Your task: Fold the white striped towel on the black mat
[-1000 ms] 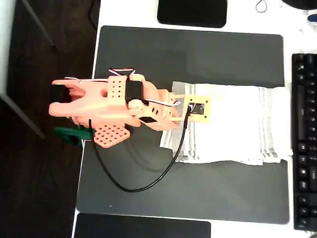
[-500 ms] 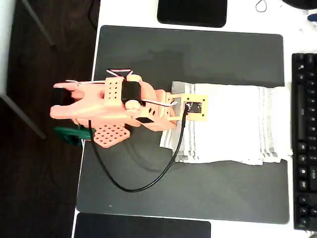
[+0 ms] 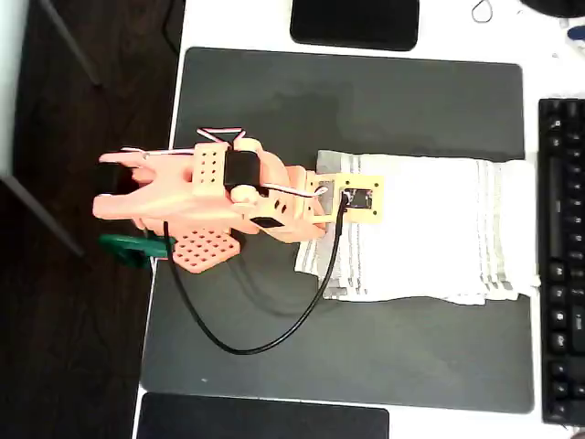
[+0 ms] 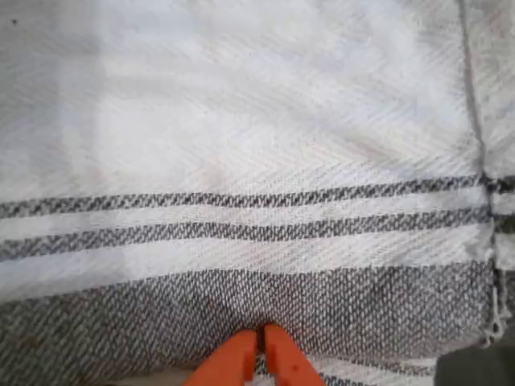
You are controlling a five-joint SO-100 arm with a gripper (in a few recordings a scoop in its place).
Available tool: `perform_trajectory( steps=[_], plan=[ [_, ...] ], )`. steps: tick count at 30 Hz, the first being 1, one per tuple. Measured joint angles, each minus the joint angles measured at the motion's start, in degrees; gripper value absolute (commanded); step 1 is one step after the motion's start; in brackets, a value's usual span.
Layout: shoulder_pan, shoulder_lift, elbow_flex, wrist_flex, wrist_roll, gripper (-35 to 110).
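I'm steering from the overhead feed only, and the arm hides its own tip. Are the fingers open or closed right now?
Observer: Closed. In the wrist view the two orange fingers meet tip to tip.
Operator: Are they on the towel?
Observer: Yes, the tips rest on the towel at its grey band.
Operator: Which part of that band?
Observer: Near the corner; the black mat shows just right of the hem.

Keyboard (image 3: 562, 261) crowds towel (image 3: 430, 229) right; mat (image 3: 347, 101) top bare.
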State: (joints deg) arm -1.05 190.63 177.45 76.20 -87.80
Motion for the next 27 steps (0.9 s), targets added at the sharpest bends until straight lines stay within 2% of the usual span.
perform_trajectory(
  steps=[27],
  plan=[
    [2.90,0.00,0.00,-0.26,0.18,0]
  ],
)
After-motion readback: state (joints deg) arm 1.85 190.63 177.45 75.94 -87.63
